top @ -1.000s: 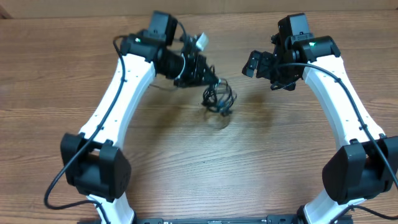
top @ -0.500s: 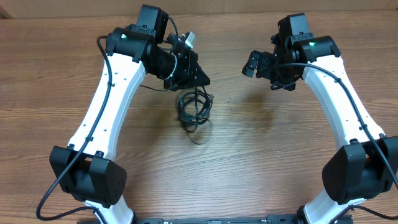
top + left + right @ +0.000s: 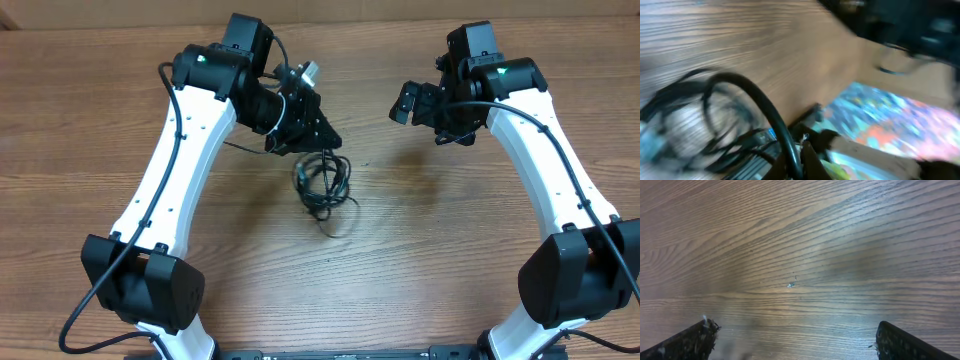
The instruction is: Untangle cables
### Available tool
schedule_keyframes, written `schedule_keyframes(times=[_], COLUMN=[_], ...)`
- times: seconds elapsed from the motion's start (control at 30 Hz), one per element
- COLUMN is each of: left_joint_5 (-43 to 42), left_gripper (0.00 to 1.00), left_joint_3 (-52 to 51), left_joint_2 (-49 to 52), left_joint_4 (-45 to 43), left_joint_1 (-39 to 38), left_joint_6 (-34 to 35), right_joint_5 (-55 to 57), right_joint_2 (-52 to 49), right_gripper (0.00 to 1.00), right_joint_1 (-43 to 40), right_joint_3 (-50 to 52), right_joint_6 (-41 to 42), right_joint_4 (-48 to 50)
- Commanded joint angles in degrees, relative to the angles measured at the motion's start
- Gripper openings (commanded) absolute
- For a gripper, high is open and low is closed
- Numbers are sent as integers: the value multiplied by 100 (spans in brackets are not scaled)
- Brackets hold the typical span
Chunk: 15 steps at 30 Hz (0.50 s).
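Note:
A bundle of thin black cables [image 3: 322, 183] hangs in loose loops from my left gripper [image 3: 318, 138], over the middle of the wooden table. The left gripper is shut on one black cable [image 3: 771, 115], which runs up between its fingertips in the blurred left wrist view. My right gripper [image 3: 412, 103] is open and empty, held above the table at the upper right, apart from the cables. In the right wrist view its two fingers [image 3: 690, 341] stand wide apart over bare wood and no cable shows.
The wooden table [image 3: 420, 250] shows in all views. A colourful blurred surface [image 3: 890, 120] shows at the right of the left wrist view. Both white arms reach in from the near edge.
My left gripper swung left with the cable bundle, then shifted slightly back to the right. The bundle hangs and swings below it. The right arm has not moved.

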<state>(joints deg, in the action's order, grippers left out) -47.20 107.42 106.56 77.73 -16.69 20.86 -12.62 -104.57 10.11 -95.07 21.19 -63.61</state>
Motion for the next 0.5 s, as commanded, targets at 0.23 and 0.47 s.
schedule_keyframes(times=[0.23, 0.47], left_joint_5=[3036, 3416], left_gripper=[4, 4], left_joint_3=[68, 63], left_joint_2=[-44, 90], left_joint_4=[238, 267], left_joint_1=[-236, -249], left_joint_6=[1169, 1239], right_joint_5=[-302, -1445], right_joint_2=[37, 31], right_gripper=[100, 100], right_joint_1=[-22, 170], right_joint_3=[31, 98], right_joint_6=[48, -24], right_joint_4=[133, 7])
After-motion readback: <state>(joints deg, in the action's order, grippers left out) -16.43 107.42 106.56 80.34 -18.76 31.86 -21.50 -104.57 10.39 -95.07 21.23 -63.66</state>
